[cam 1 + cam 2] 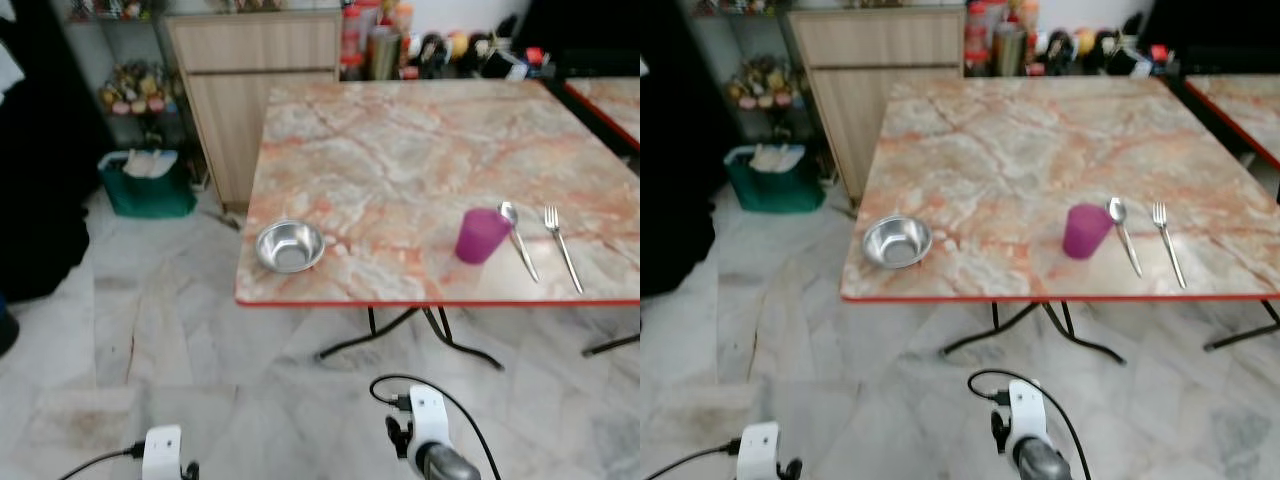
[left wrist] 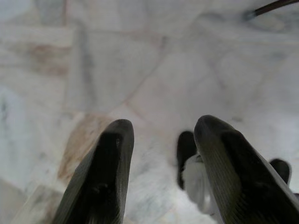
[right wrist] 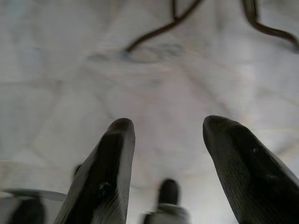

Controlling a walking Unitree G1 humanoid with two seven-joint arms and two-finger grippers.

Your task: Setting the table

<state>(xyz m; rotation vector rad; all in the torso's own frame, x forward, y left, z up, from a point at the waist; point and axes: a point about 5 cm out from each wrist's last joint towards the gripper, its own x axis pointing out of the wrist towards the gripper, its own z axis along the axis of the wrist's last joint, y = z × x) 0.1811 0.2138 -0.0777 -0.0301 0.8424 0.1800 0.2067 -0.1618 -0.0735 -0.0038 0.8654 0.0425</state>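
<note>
Hanging low over the floor, your left tool (image 2: 159, 168) and right tool (image 3: 166, 163) gape empty; the steel bowl (image 1: 290, 246) sits ahead on the counter's (image 1: 400, 150) near-left corner, nearer your left arm.

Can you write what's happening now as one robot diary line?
left gripper: open, idle | right gripper: open, idle | table: bowl, purple cup, spoon, fork

wooden cabinet (image 1: 255, 80), green bin (image 1: 148, 184), bottles (image 1: 380, 40), marble floor (image 1: 150, 330)

One steel bowl (image 1: 289, 246), one purple cup (image 1: 481, 236), one spoon (image 1: 518, 238), one fork (image 1: 562, 247), two tables (image 1: 400, 150)
</note>
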